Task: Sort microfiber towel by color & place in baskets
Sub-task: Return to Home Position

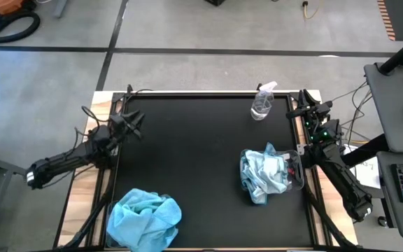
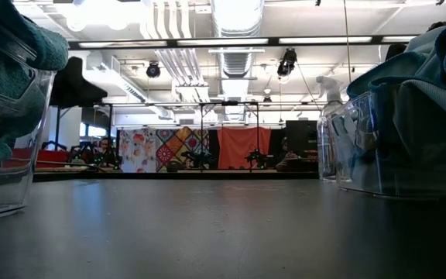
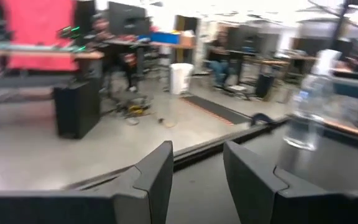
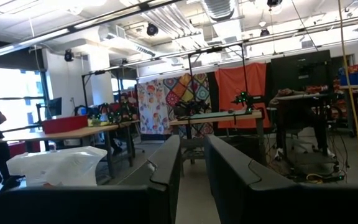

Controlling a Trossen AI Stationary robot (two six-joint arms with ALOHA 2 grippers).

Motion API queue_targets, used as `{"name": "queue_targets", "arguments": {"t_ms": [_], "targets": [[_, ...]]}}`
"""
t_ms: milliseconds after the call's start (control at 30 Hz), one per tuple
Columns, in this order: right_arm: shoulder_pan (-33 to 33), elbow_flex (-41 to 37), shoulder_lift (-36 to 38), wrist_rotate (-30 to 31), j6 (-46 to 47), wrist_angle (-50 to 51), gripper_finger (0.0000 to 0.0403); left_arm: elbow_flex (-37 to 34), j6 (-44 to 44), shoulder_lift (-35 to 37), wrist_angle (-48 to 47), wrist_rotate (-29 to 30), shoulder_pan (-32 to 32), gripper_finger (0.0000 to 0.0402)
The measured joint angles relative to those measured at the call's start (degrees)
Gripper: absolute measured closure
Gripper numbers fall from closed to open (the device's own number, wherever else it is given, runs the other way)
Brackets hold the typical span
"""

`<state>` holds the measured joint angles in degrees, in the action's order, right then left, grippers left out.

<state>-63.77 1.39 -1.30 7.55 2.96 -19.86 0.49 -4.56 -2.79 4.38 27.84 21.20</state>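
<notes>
Turquoise towels (image 1: 144, 217) lie heaped in a clear basket (image 2: 6, 182) at the table's near left. Paler light-blue towels (image 1: 264, 173) lie heaped in a second clear basket (image 1: 298, 176) at the right, and they show over its wall in the low view (image 2: 432, 54). My left gripper (image 1: 137, 124) hovers over the table's left edge, well clear of both baskets. It is open and empty (image 3: 197, 168). My right gripper (image 1: 301, 106) waits at the far right corner. It is empty, with a narrow gap between its fingers (image 4: 192, 162).
A small clear spray bottle (image 1: 262, 101) stands at the far right, close to my right gripper; it also shows in the left wrist view (image 3: 306, 118). The black table top (image 1: 194, 161) lies bare between the two baskets. A desk with a keyboard stands beyond the right edge.
</notes>
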Motion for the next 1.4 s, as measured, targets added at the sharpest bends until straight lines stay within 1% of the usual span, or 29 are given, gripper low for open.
{"name": "queue_targets", "arguments": {"t_ms": [100, 200, 500, 733, 967, 1400], "targets": [[0.0, 0.0, 0.0, -0.01, 0.0, 0.0, 0.0335, 0.0, -3.82, -1.45, -0.02, 0.01, 4.62, 0.0274], [0.0, 0.0, 0.0, -0.01, 0.0, 0.0, 0.0335, 0.0, -5.11, -4.33, -0.04, 0.03, 7.21, 0.0274], [0.0, 0.0, 0.0, 0.0, 0.0, 0.0, 0.0335, 0.0, -5.11, -18.55, -0.11, -0.03, 7.2, 0.0274], [0.0, 0.0, 0.0, -0.01, 0.0, 0.0, 0.0335, -0.01, -6.25, -24.61, 0.32, 0.02, 7.35, 0.0274], [-0.01, 0.0, 0.0, -0.02, 0.0, 0.0, 0.0335, -0.02, -5.07, -25.73, 9.01, 0.1, 7.42, 0.0274], [0.0, 0.0, 0.0, 0.0, 0.0, 0.0, 0.0335, -0.02, -5.0, -25.35, 9.18, 0.1, 7.42, 0.0274]]}}
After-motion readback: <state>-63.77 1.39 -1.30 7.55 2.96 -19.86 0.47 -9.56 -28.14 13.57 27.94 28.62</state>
